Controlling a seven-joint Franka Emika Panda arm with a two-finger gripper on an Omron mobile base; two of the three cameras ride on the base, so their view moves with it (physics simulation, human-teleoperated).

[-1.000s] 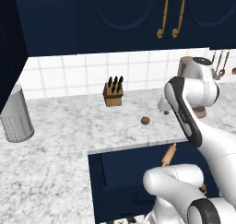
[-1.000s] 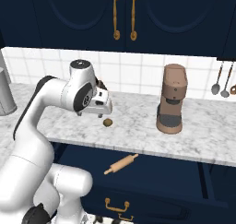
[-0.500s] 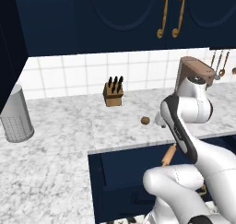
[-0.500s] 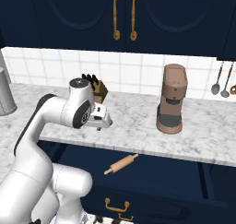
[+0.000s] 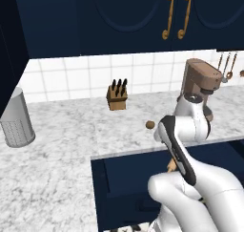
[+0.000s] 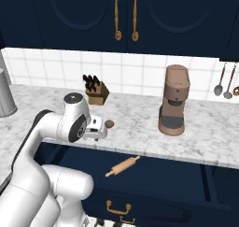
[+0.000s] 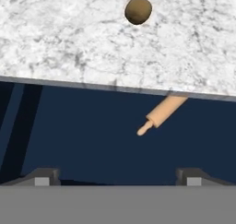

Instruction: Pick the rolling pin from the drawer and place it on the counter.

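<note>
Hand view: fingers (image 7: 118, 176) spread wide, empty, above rolling pin (image 7: 162, 113).

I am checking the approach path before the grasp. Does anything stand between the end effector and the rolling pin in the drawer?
Nothing visible does. The rolling pin lies alone in the open drawer, partly under the counter edge; the end effector looks at it across open space.
</note>
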